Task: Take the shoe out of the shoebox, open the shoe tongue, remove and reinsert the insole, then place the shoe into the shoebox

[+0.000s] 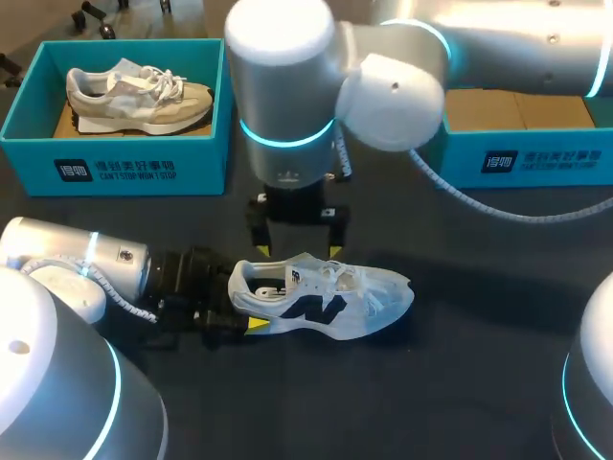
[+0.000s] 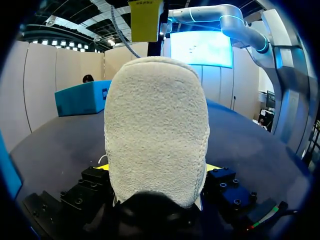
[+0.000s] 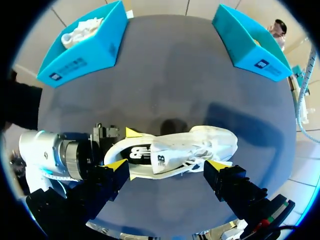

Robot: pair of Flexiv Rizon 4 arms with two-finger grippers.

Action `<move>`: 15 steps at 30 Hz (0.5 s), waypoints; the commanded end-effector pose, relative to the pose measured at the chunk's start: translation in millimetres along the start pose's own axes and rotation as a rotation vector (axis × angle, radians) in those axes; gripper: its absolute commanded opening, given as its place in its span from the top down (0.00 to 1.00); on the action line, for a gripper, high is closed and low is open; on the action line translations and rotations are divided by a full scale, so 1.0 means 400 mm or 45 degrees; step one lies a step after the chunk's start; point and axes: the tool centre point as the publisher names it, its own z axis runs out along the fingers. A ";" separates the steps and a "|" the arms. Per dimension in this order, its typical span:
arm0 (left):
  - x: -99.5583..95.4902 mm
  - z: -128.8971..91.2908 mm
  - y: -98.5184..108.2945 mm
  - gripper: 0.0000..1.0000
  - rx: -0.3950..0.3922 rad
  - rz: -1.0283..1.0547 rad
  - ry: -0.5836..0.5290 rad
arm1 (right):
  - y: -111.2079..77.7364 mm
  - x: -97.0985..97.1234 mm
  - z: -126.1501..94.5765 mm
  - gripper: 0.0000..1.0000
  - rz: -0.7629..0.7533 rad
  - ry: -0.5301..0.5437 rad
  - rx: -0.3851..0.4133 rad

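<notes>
- The left gripper (image 1: 247,309) is clenched on the heel of the white mesh sneaker with a navy side logo (image 1: 330,302), one yellow tip on each flank.
- The right gripper (image 1: 299,251) hangs released just over the collar and laces (so it is the arm nearer the tongue), its fingers spaced along the shoe's length.
- The sneaker sits near the middle of the dark table (image 1: 479,383), with its long axis parallel to the near edge and its toe towards the right edge.
- Opening the tongue looks like the step in hand.

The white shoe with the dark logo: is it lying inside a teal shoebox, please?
No, the white shoe lies out on the dark table.
</notes>
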 end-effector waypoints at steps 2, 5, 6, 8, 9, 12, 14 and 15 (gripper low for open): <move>0.000 0.004 0.007 1.00 -0.006 -0.001 0.004 | -0.030 0.067 0.040 0.00 0.202 -0.189 -0.042; 0.000 0.004 0.007 1.00 -0.006 -0.001 0.004 | -0.035 0.067 0.054 0.00 0.189 -0.233 -0.027; 0.000 0.004 0.007 1.00 -0.006 -0.001 0.004 | -0.036 0.066 0.061 0.00 0.188 -0.247 -0.020; 0.000 0.004 0.007 1.00 -0.006 -0.001 0.004 | -0.039 0.064 0.073 0.00 0.184 -0.268 -0.013; 0.000 0.004 0.007 1.00 -0.006 -0.001 0.004 | -0.040 0.061 0.080 0.00 0.185 -0.279 -0.005; 0.000 0.004 0.007 1.00 -0.006 -0.001 0.004 | -0.041 0.051 0.095 0.00 0.196 -0.314 0.009; 0.000 0.004 0.007 1.00 -0.006 -0.001 0.004 | -0.042 0.043 0.105 0.00 0.207 -0.337 0.014; 0.000 0.004 0.007 1.00 -0.006 -0.001 0.004 | -0.043 0.039 0.108 0.00 0.221 -0.345 0.009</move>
